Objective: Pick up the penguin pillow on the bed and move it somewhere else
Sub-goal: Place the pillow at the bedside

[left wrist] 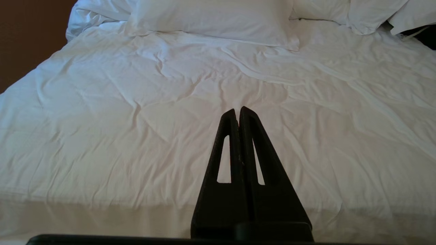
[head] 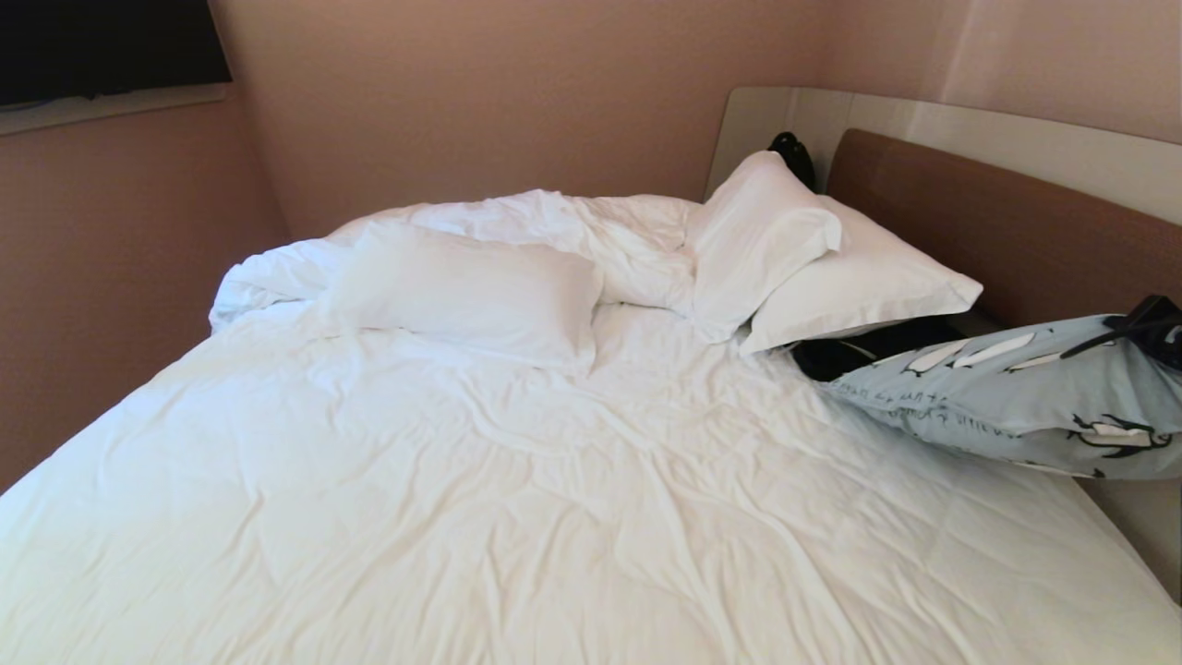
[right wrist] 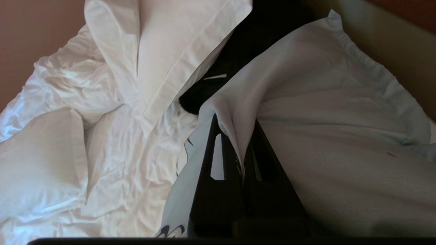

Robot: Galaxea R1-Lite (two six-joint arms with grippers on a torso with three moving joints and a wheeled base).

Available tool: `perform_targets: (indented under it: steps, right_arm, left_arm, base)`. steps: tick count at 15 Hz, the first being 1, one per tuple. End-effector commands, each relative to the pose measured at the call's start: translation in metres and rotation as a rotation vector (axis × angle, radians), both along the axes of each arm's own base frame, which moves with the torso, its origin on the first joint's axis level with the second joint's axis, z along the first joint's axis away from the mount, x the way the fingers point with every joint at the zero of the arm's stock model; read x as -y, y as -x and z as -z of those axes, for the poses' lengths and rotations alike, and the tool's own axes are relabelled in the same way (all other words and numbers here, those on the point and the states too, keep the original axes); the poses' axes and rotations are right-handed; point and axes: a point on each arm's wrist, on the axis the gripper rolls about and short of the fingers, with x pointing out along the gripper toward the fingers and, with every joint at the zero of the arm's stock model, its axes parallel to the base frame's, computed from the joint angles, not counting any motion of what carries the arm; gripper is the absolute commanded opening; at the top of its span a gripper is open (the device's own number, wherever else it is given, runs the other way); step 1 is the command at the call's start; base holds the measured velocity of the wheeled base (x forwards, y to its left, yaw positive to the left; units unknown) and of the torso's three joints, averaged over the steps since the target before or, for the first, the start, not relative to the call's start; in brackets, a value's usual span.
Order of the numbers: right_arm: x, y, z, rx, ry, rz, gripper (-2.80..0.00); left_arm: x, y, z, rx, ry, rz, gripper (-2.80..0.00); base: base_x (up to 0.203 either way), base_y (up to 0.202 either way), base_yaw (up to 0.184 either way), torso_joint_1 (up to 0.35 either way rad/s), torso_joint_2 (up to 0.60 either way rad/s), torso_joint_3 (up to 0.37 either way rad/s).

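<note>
Right gripper (right wrist: 242, 149) clamped tight on a fold of the penguin pillow (head: 1016, 392), holding it up off the bed (head: 517, 480) at its right side, near the headboard (head: 1007, 231); left gripper (left wrist: 238, 112) closed, idle above the duvet.

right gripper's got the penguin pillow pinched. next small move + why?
Probably lower it and let go at the bed's right side. The right gripper is shut on a fold of the penguin pillow, which hangs at the bed's right edge by the headboard, its low end near the sheet. The left gripper is parked, shut.
</note>
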Motion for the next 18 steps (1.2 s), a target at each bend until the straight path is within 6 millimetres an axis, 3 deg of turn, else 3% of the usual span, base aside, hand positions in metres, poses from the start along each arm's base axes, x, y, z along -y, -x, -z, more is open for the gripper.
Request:
perform_targets:
  steps: [1, 7, 11, 18]
  right_arm:
    - [-0.001, -0.005, 0.008, -0.013, -0.013, -0.009, -2.80]
    - [0.017, -0.012, 0.031, -0.072, -0.040, 0.007, -2.80]
    - [0.029, -0.007, 0.054, -0.180, 0.078, -0.017, -2.80]
    - [0.022, 0.009, 0.081, -0.420, 0.300, -0.151, -2.80]
  left_arm:
    - [0.000, 0.000, 0.000, 0.002, 0.000, 0.000, -2.80]
    - [0.000, 0.000, 0.000, 0.000, 0.000, 0.000, -2.80]
    - [0.000, 0.000, 0.000, 0.002, 0.000, 0.000, -2.80]
    - [0.000, 0.000, 0.000, 0.001, 0.000, 0.000, -2.80]
  base:
    - [0.000, 0.000, 0.000, 0.000, 0.00, 0.000]
    - [0.000, 0.000, 0.000, 0.000, 0.00, 0.000]
    - [0.000, 0.000, 0.000, 0.000, 0.00, 0.000]
    - [0.000, 0.000, 0.000, 0.000, 0.00, 0.000]
